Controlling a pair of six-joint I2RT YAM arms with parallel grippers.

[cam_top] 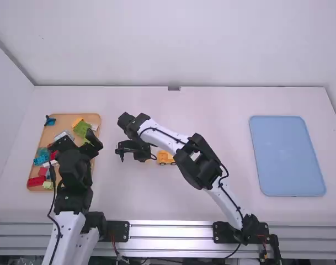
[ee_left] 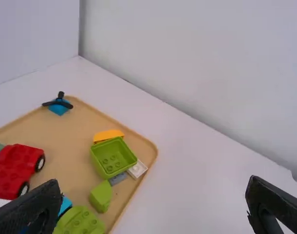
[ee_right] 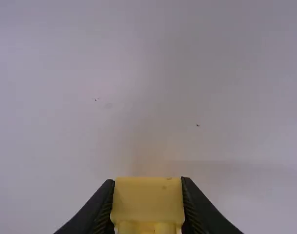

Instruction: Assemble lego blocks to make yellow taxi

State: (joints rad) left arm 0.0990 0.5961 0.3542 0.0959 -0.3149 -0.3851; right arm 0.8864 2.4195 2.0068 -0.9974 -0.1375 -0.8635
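Where the right gripper (ee_right: 148,181) closes: both fingers pinch a pale yellow plastic block (ee_right: 147,200), one on each side, over the white table (ee_right: 89,131).
Wheeled base: a yellow-orange plastic piece with what look like dark wheels (cam_top: 166,158) lies on the table beside the right arm, likely the taxi's underside.
Joining them: square the block above the base, line up studs and sockets, then push straight down; a tilted press could skid the base away or twist the block in the grip.
Left gripper (ee_left: 154,180): wide apart and holding nothing, near the tan tray of bricks (ee_left: 80,129); it could brace the base during the push.
Tray: a yellow curved piece (ee_left: 109,135) sits against a lime-green open box (ee_left: 112,157).
Far right: a light blue tray (cam_top: 289,157).
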